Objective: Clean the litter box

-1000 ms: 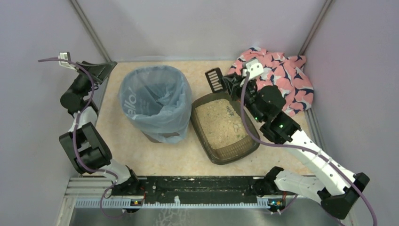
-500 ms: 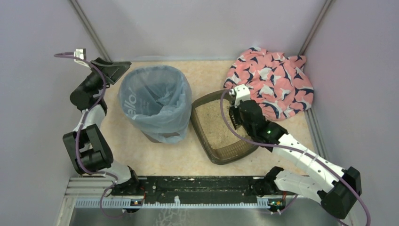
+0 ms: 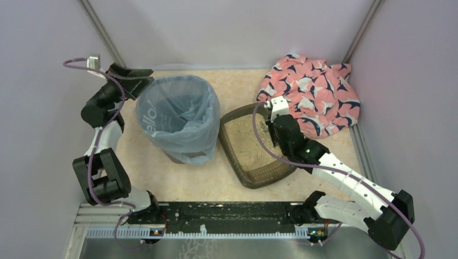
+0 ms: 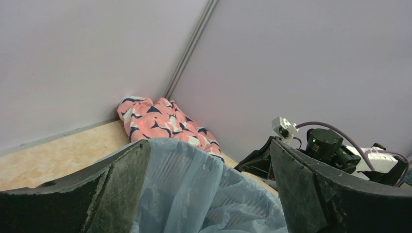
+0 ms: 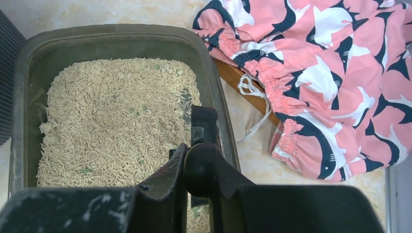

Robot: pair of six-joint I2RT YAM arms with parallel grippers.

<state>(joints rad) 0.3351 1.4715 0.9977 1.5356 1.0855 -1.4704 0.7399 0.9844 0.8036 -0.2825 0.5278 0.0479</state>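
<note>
The litter box (image 3: 268,175) is a dark brown tray of beige litter right of the bin, also in the right wrist view (image 5: 111,41). My right gripper (image 3: 268,127) hangs low over its right side, shut on the black scoop's handle (image 5: 203,121) in the right wrist view (image 5: 194,160). The scoop's slotted head is hidden below the fingers. My left gripper (image 3: 141,81) is open and empty at the bin's far-left rim. Its fingers straddle the blue bag's edge in the left wrist view (image 4: 209,165).
The round bin lined with a translucent blue bag (image 3: 178,116) stands at centre left, close against the litter box. A pink patterned cloth (image 3: 310,100) lies at the back right over a wooden edge (image 5: 243,90). Lilac walls close in on three sides.
My right gripper has brought the scoop from raised beyond the box's far end down into the litter box. My left gripper has moved right, to the bin's rim.
</note>
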